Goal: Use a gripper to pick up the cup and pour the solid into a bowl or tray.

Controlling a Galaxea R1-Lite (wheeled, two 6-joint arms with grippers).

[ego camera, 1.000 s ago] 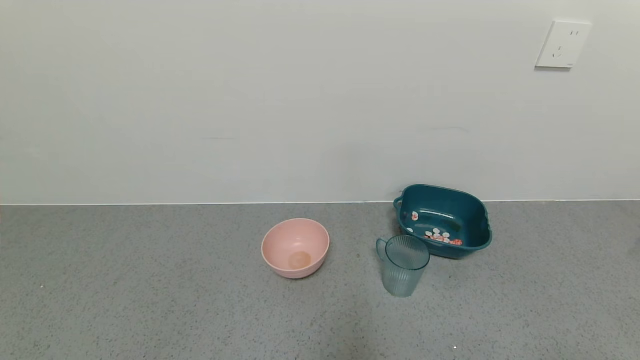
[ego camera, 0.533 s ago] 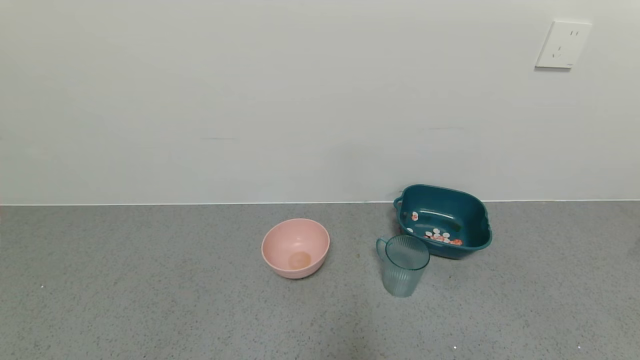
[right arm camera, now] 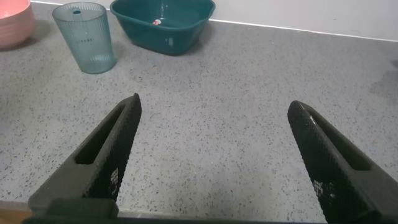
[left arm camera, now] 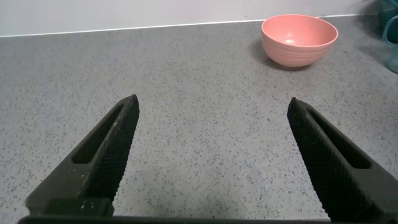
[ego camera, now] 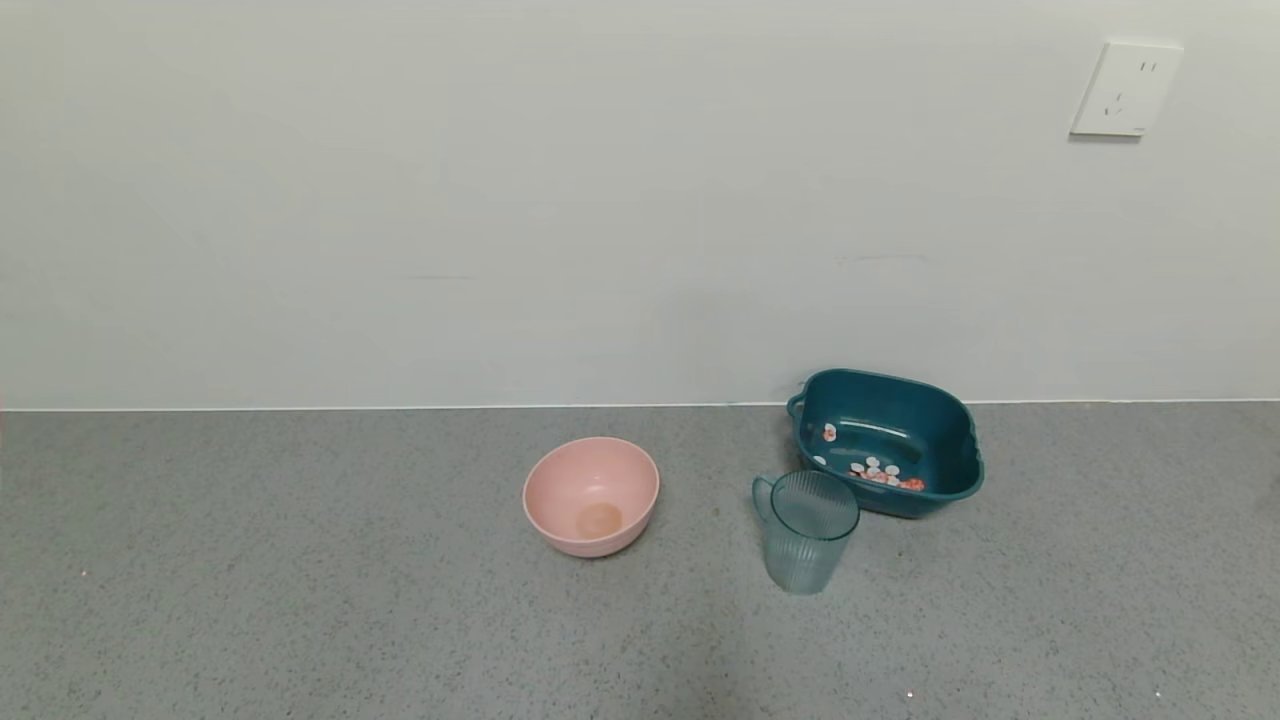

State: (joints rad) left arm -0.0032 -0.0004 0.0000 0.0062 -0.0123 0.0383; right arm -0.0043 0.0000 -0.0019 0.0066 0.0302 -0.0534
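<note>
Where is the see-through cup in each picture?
Head view: the cup stands upright on the grey counter, right of centre, just in front of the teal tub.
Left wrist view: only a sliver of the cup shows at the far edge, beyond the pink bowl.
Right wrist view: the cup stands far off, beside the tub.
Shared landmark: the pink bowl.

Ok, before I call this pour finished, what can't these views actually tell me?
- The cup: ribbed, tinted walls blur its bottom in the head view; stray pieces cannot be ruled out.
- The solid: too small to count; the teal tub's near wall hides part of the floor.
- The tub in the right wrist view: only one piece shows over the rim.
- Both arms: outside the head view; only the left gripper and right gripper, both open, show.
</note>
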